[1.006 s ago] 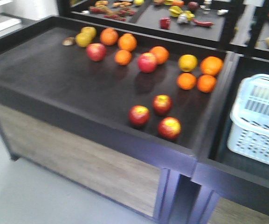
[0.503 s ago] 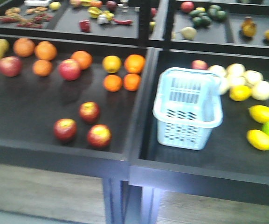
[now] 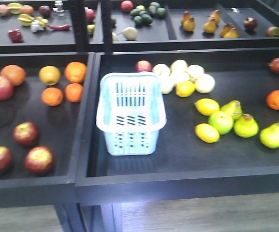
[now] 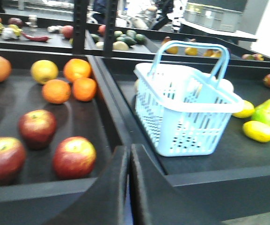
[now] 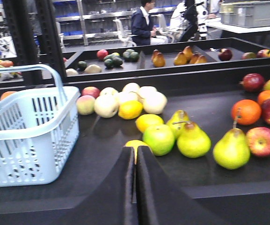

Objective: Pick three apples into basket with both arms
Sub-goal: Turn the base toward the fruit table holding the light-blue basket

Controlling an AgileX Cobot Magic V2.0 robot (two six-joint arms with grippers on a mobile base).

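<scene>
Left claw [image 4: 127, 151] is pinched closed on nothing, and your right claw [image 5: 135, 150] is the same. Your three apples [image 3: 26, 133] sit in a loose triangle at the front of the left worktop [image 3: 4, 118] bin, none of them touching. Basket [image 3: 131, 137] stands upright in the next bin over, just past the divider, handle up. Right claw hangs low, with the pears [image 5: 193, 140] just beyond it.

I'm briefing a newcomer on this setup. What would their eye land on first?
The pale blue basket stands mid-picture, at the left end of the right bin. Three dark red apples cluster at the front of the left bin; yellow-green pears and lemons lie right of the basket.
</scene>
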